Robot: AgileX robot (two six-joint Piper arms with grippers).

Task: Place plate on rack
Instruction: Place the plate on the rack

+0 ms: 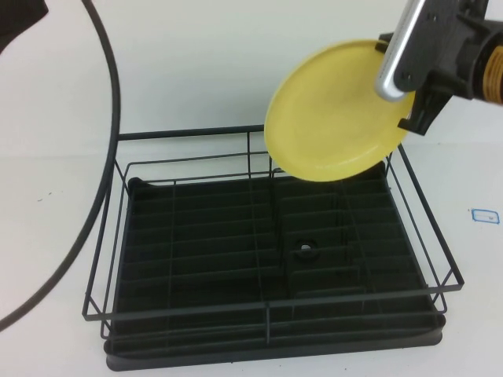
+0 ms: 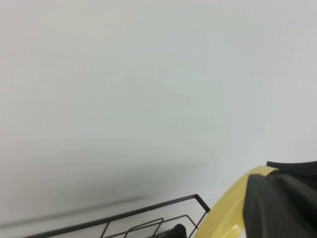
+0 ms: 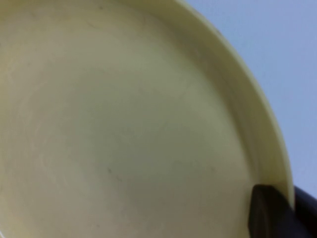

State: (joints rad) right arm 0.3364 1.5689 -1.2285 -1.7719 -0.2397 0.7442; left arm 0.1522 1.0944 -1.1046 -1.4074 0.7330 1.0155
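The pale-yellow plate (image 1: 334, 114) hangs tilted in the air above the far right corner of the black wire rack (image 1: 267, 310). My right gripper (image 1: 407, 98) is shut on the plate's right rim and comes in from the top right. In the right wrist view the plate's face (image 3: 124, 124) fills the picture, with one black finger (image 3: 270, 213) pressed on its rim. The left wrist view shows the plate's rim (image 2: 233, 208), the right gripper (image 2: 280, 203) clamped on it and a rack corner (image 2: 198, 199). Of my left arm only a dark part (image 1: 17, 22) shows at the top left; its gripper is out of view.
A thick black cable (image 1: 102, 173) loops down the left side past the rack's left wall. The rack stands on a white table (image 1: 196, 71). A small blue-edged marker (image 1: 485, 215) lies on the table to the right of the rack.
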